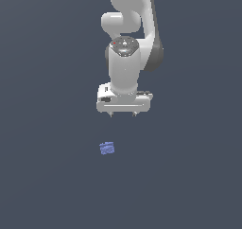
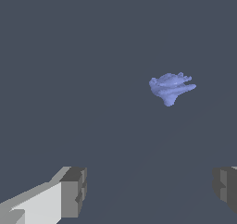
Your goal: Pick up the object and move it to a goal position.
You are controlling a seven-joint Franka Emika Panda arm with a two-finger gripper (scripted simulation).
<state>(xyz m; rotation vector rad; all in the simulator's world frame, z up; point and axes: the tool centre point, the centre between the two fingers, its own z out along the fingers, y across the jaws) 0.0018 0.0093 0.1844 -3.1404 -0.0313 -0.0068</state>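
The object (image 1: 107, 148) is a tiny periwinkle-blue lump with ridged sides, lying on the dark grey floor. In the exterior view it sits below my gripper (image 1: 123, 115) and a little toward that view's left. My gripper hangs above the floor, pointing down, with its two short fingertips wide apart and nothing between them. In the wrist view the object (image 2: 171, 88) lies well apart from both fingers (image 2: 73, 192), and the gripper (image 2: 150, 190) is open and not touching it.
The white arm (image 1: 127, 34) rises behind the gripper toward the top of the exterior view. The plain dark grey floor (image 1: 47, 176) spreads all around.
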